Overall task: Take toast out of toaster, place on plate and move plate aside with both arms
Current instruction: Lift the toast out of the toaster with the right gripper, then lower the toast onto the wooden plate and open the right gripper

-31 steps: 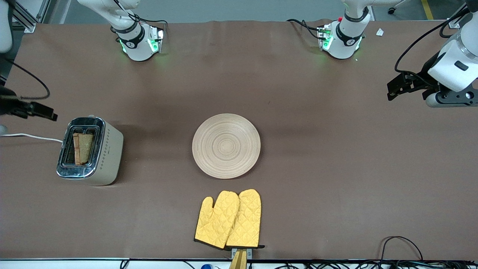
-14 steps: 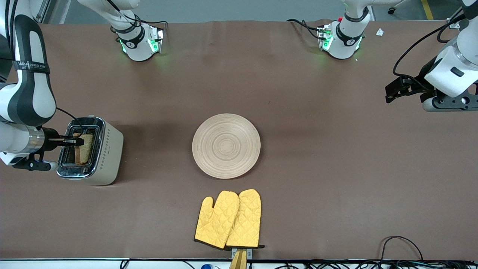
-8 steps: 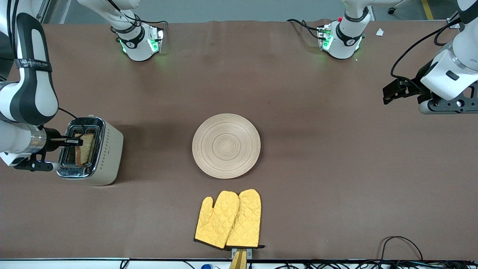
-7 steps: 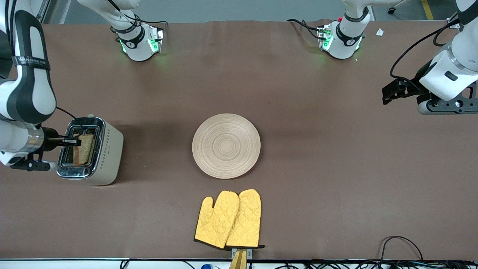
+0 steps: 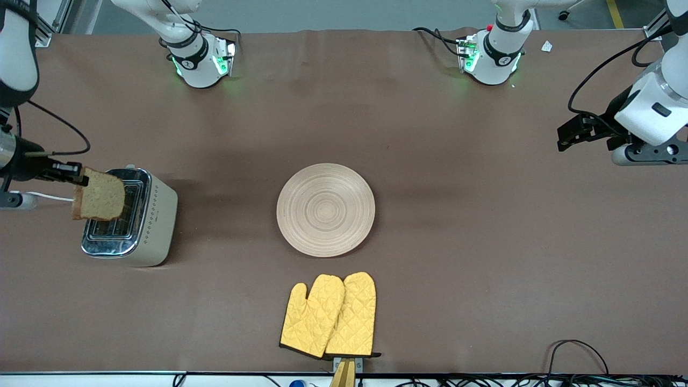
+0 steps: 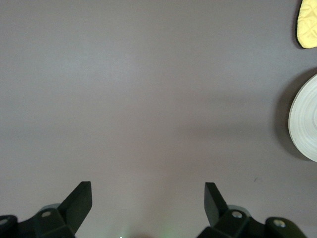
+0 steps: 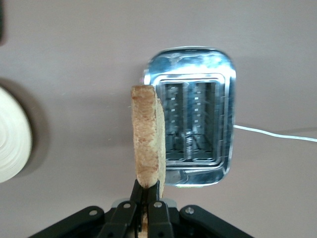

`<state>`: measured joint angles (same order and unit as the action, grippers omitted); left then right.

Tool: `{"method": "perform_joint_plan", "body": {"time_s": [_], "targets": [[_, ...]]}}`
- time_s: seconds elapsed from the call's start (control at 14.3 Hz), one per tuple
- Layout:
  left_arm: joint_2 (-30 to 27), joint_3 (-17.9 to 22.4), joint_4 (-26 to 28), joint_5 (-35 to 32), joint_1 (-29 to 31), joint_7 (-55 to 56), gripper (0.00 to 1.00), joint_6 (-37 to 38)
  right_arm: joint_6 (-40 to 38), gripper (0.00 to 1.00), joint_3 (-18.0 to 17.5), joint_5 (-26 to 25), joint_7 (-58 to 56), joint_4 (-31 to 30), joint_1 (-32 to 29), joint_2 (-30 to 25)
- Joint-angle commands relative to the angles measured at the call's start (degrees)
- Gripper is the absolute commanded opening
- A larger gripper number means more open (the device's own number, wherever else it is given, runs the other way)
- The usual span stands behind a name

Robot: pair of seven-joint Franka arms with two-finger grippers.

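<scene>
Extraction is complete: both slots of the toaster (image 5: 129, 217) at frame left are empty, while placing the slice on the plate (image 5: 325, 209) at frame centre and shifting that plate aside with both arms are not yet done. Toast (image 5: 99, 201) hangs over the toaster, its top corner clamped between the closed jaws of the right gripper (image 5: 79, 176); the left gripper (image 5: 563, 138) waits with jaws open over bare surface (image 5: 484, 242) at frame right.

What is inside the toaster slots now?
Both slots of the toaster look empty: only metal guide wires show inside. The toast hangs above it, gripped by the right end effector. In the front view, the toast covers part of the toaster's top.
</scene>
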<state>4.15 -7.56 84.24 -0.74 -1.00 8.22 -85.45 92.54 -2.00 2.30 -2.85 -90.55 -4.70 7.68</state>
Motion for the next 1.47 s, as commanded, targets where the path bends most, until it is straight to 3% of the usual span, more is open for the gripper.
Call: {"method": "perform_joint_plan", "body": {"time_s": [0.0,0.14,0.49,0.7,1.05,1.26,1.33,1.4], "targets": [[-0.8,-0.2,-0.6,-0.1,0.4,-1.0,1.0,0.7,-0.5,0.03,-4.8,0.9,0.7,-0.5,1.5,-0.2],[-0.9,-0.2,-0.6,-0.8,0.3,-0.8,1.0,0.7,0.4,0.03,-5.9,0.7,4.2,-0.1,6.9,0.8],[-0.4,-0.2,-0.3,-0.7,0.6,-0.9,1.0,-1.5,10.1,0.02,-5.9,0.0,23.6,2.0,20.9,10.8],[3.0,-0.2,-0.3,-0.4,0.3,-1.5,1.0,-3.8,13.8,0.02,-5.8,-0.4,30.6,3.5,25.6,16.3],[6.0,-0.3,2.1,1.1,1.0,-3.5,1.0,-4.8,14.6,0.03,-5.6,-7.5,43.9,6.8,32.3,23.6],[7.4,-0.2,3.7,1.1,2.0,-9.5,1.0,-4.8,19.6,0.2,-5.5,-9.8,51.3,7.1,34.8,26.1],[8.7,-0.3,3.7,1.2,2.3,-10.1,1.0,-4.9,21.4,0.33,-5.6,-9.9,54.4,7.1,34.8,26.9],[9.8,-0.3,3.7,1.3,2.2,-10.2,1.0,-5.2,22.5,0.68,-5.6,-9.9,56.2,7.1,34.4,27.2]]}}
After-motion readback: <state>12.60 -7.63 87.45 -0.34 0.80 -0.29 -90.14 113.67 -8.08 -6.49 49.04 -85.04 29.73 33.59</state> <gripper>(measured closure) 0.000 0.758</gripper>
